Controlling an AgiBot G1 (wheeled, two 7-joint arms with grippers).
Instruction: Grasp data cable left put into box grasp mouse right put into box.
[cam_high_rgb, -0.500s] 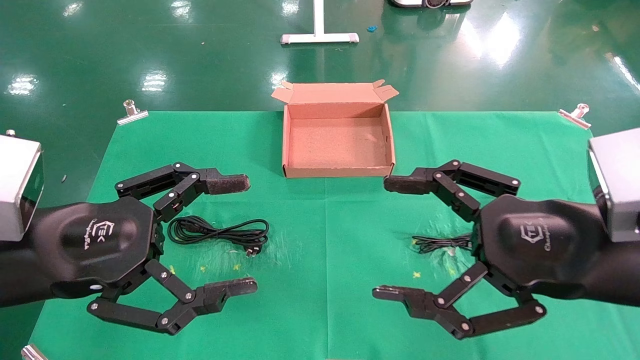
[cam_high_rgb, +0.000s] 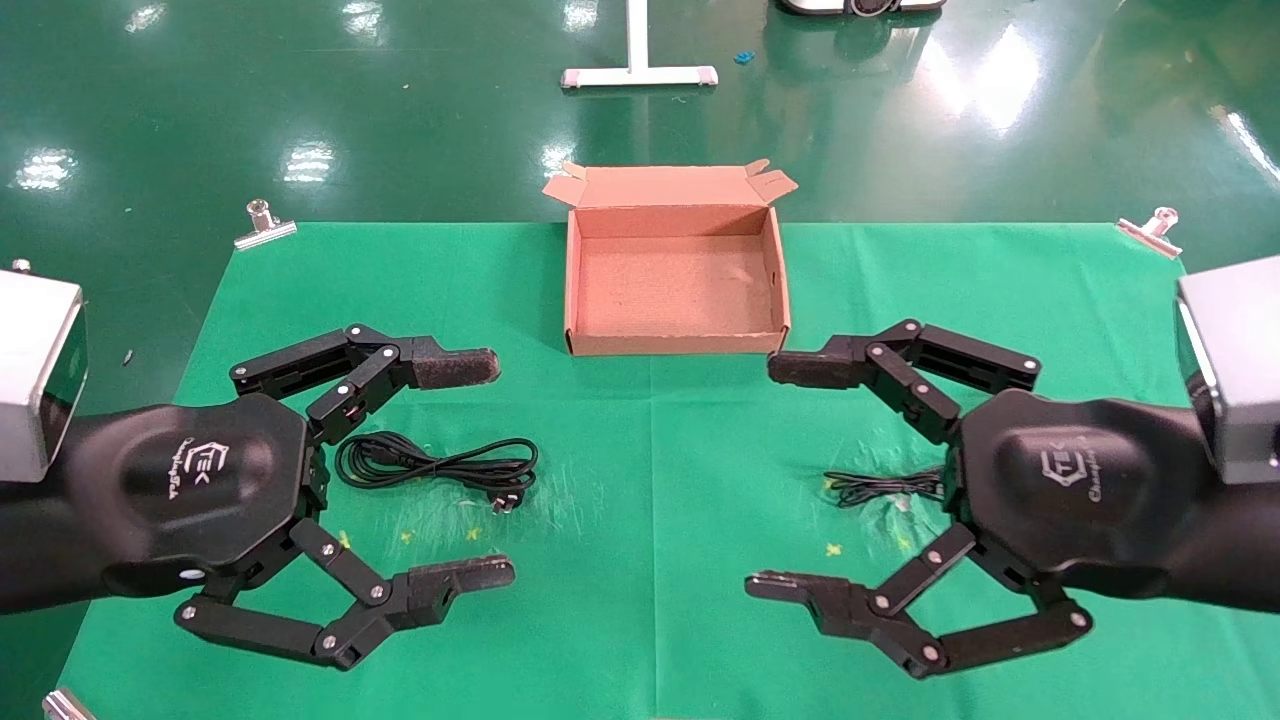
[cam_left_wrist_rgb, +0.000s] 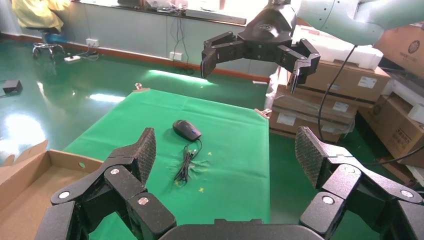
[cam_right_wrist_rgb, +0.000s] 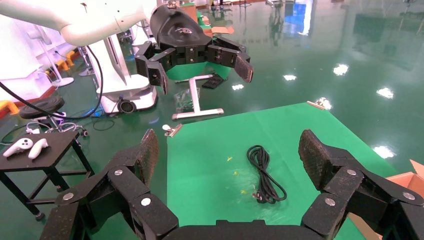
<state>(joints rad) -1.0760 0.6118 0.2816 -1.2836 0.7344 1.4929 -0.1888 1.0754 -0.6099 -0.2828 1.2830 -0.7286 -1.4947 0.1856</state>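
Left gripper, fingers apart, hovers over the coiled data cable, limp, best pinched mid-bundle; mouse light, cord trailing.

Box behind; data cable left, mouse right.

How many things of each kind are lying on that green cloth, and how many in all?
Black power cable: 1
Black mouse with its thin wire: 1
Brown cardboard box: 1
Metal clips at the corners of the green cloth: 4 showing
Total: 7 things
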